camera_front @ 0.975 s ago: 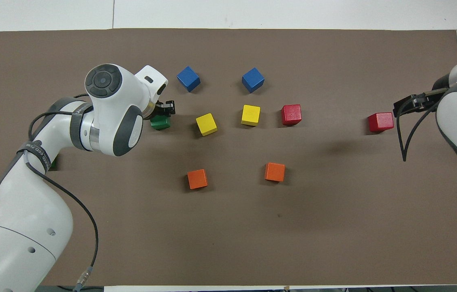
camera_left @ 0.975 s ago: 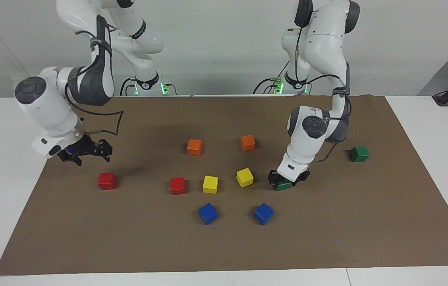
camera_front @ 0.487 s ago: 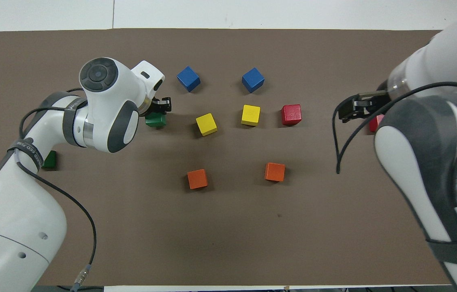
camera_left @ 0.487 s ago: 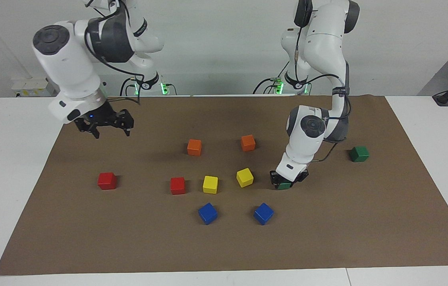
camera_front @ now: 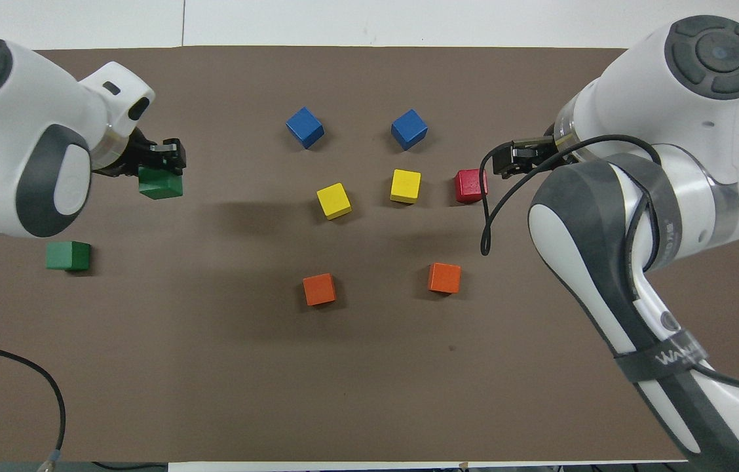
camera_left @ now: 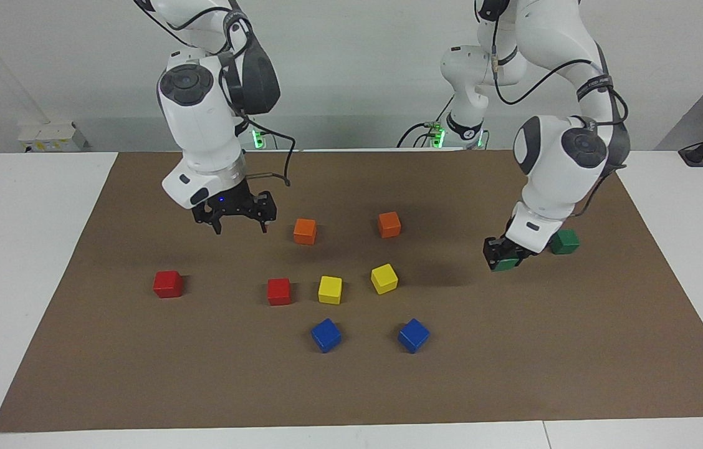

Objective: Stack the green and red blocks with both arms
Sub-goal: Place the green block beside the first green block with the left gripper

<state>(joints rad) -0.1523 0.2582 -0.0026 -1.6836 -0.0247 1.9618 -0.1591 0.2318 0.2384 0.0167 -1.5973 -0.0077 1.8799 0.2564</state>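
Lift-off is the change we see: the left claw (camera_left: 505,255) now carries one green block (camera_left: 505,262) clamped between its fingers, raised off the tabletop (camera_left: 46,206) and swung to just beside the other green block (camera_left: 564,241), which we read as the stacking target. Meanwhile our right claw (camera_left: 236,218), spread wide and empty, has travelled from the outer red block (camera_left: 167,284) to hang above the inner red block (camera_left: 278,291), well apart from that green target.

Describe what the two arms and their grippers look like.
Both arms are glossy white rounded segments with dark grey joint bands and round grey end caps. Black cables loop along each. The left gripper and right gripper are small, black and two-fingered; a blue light glows above the right one. Green lights show at the bases.
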